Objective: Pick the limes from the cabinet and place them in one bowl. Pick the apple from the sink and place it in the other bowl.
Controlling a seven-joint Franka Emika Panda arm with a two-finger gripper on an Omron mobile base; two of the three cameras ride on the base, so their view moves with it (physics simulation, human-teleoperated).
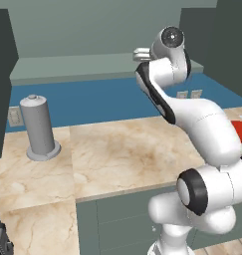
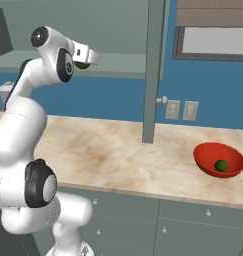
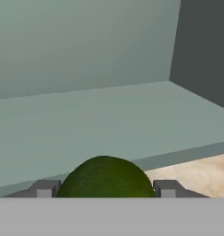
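A beige marble counter [image 2: 118,150] is seen below the gripper [image 3: 104,190], backed by a blue wall. The gripper is closed on a lime [image 3: 106,177] before the cabinet [image 3: 85,115] shelf edge, bare shelf lying beyond. Well to its right, the second lime [image 2: 221,165] is seen in the red bowl [image 2: 213,152], past the open door edge [image 2: 154,70].

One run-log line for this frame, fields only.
stage: second lime between gripper fingers at cabinet shelf | done: one lime in red bowl | apple: unseen
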